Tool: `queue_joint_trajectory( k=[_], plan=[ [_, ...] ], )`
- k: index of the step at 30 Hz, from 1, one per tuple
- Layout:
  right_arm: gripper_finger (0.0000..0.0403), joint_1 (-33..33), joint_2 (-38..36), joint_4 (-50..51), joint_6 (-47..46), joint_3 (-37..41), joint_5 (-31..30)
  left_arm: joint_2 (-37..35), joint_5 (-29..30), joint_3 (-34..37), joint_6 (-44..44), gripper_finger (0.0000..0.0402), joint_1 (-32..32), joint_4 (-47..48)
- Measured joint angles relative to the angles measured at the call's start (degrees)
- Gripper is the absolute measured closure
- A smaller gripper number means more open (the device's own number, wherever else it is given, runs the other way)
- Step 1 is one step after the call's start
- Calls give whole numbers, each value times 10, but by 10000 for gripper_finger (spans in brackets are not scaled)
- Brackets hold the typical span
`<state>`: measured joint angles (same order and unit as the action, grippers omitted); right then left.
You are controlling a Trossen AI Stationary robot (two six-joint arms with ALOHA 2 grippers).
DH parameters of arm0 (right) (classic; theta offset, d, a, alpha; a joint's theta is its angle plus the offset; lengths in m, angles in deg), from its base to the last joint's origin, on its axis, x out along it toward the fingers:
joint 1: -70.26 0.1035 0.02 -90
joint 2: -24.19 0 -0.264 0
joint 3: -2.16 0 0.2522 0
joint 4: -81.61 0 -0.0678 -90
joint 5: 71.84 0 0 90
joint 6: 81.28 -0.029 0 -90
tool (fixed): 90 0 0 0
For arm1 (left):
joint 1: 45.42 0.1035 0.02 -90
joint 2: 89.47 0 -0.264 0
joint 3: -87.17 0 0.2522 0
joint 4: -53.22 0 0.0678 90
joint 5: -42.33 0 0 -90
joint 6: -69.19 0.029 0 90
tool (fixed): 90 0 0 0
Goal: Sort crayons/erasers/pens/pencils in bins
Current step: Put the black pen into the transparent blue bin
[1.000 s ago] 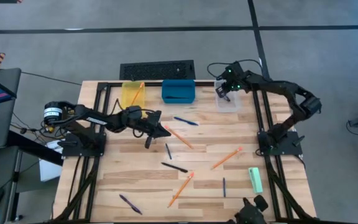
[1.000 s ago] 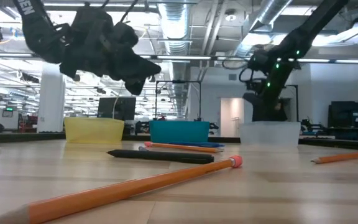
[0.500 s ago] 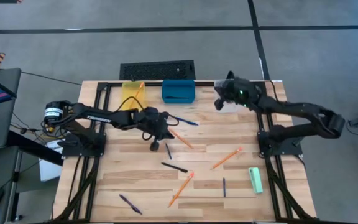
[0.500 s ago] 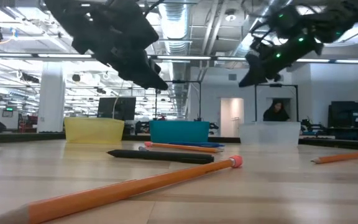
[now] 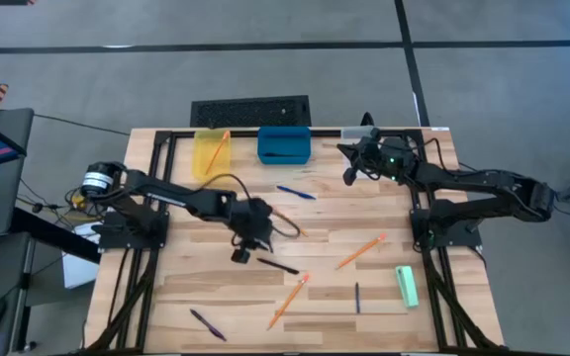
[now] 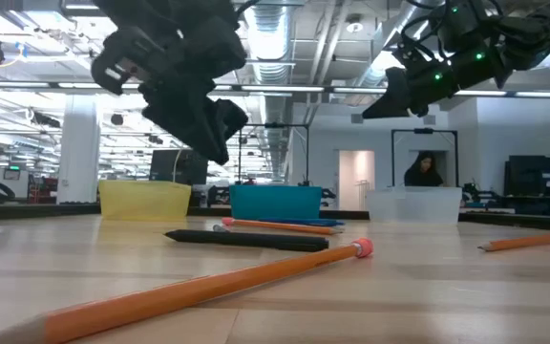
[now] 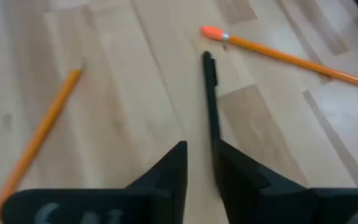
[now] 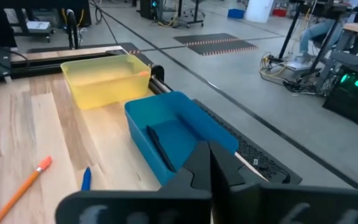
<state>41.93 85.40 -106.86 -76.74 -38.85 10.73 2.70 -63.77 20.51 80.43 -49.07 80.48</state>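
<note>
My left gripper (image 7: 202, 171) hovers open over the left end of a black pen (image 7: 211, 99) that lies flat on the table; in the high view this gripper (image 5: 242, 255) is mid-table. My right gripper (image 8: 210, 165) is shut on nothing, in the air at the far right near the clear bin (image 6: 413, 204). The yellow bin (image 5: 211, 148) holds a pencil and the blue bin (image 8: 173, 127) holds a dark pen. Pencils (image 5: 361, 251) (image 5: 288, 301) and pens (image 5: 295, 192) (image 5: 356, 295) lie scattered. The mint eraser (image 5: 407, 286) lies near the right edge. Crayons are out of view.
A black floor mat lies beyond the table's far edge. Black frame rails (image 5: 419, 198) run along the table's left and right sides by the arm bases. A person (image 6: 423, 172) stands in the room behind. Bare wood (image 5: 196, 287) shows at the near left.
My left gripper has gone toward the table's near edge, from above the pencil near the middle to the black pen's left end. My right gripper has risen away from the clear bin and tipped from pointing down to slanting toward the table's left.
</note>
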Motion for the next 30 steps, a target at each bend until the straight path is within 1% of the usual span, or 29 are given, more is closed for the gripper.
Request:
queue_joint_trajectory(
  k=[5, 10, 16, 26, 30],
  plan=[
    [399, -4, 0, -1, 7, 0, 0, 36, 87, -67, -18, 296, -64, 46],
    [396, -4, 0, 5, 15, 0, 0, 83, 138, -114, -68, 285, -97, 92],
    [395, 5, 0, 34, 15, 0, -2, 127, 169, -142, -99, 284, -116, 89],
    [395, 50, 0, 41, 15, 0, -3, 166, 184, -142, -106, 284, -137, 95],
    [395, 60, 0, 39, 11, 0, -4, 174, 216, -142, -106, 285, -140, 92]
  ],
)
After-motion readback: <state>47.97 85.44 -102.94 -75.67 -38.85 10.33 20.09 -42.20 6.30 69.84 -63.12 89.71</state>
